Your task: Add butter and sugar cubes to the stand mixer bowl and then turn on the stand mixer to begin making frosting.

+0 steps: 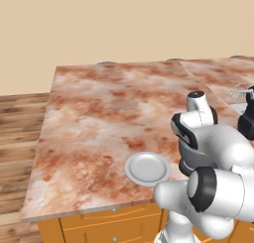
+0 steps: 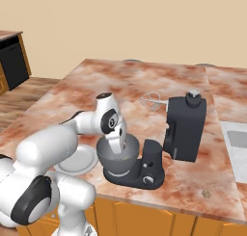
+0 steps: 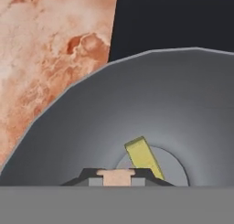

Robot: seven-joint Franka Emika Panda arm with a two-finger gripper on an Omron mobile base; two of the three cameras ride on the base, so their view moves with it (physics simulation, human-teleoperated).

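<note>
Pincer (image 3: 116,176) closed on a pale cube, inside the stand mixer bowl (image 3: 68,136); butter (image 3: 144,157) just right, slanting bottomward.

A: Plain beige wall (image 1: 124,24) across the far side, no windows. Underfoot?

B: Brown wooden plank floor (image 1: 22,133), seen left of the island and again far left (image 2: 34,88).

A: Furniture?

B: Large reddish-pink marble countertop (image 1: 99,118), glossy and mottled with white. Orange wooden cabinet fronts (image 1: 109,227) below the near edge, with small round knobs.

A: Anything further off?

B: Second stretch of the same marble (image 2: 226,85) on the far right, with a pale grey inset panel (image 2: 236,138) at the right edge. Far left, a black appliance front (image 2: 12,61) set in orange cabinetry.

A: Light?

B: Even, soft, without hard shadows.
</note>
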